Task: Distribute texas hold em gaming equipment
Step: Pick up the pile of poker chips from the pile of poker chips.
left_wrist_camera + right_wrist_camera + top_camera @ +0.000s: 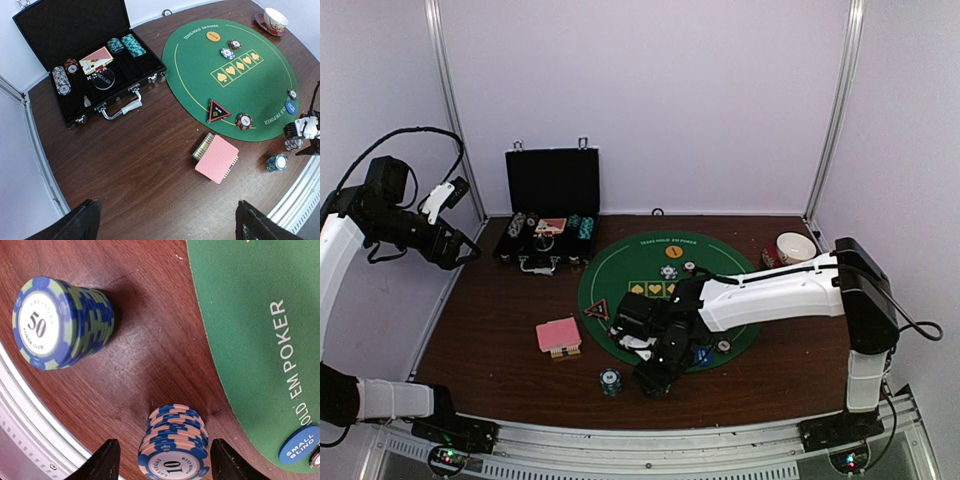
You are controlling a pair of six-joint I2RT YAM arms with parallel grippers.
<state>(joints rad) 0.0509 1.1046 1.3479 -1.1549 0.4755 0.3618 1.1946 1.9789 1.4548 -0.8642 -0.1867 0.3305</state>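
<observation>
Gently close the half-open, empty right gripper (166,463) evenly on the 10 stack (173,440), avoiding the 50 stack (62,322) at ten o'clock.

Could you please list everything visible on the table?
Case: one, black, open, far left, holding chips, cards.
Mat: one, green, round, centre.
Card deck: one, pink, on wood beside mat.
Triangle: one, red-edged, on mat.
Discs: two, orange and blue, on mat.
Mat chips: four, striped, scattered on mat.
Chip stacks: two, teal and blue-pink, on wood, near edge.
Bowl: one, white, far right.
Left hand: open, raised at left.
Right hand: open, straddling blue-pink stack.
</observation>
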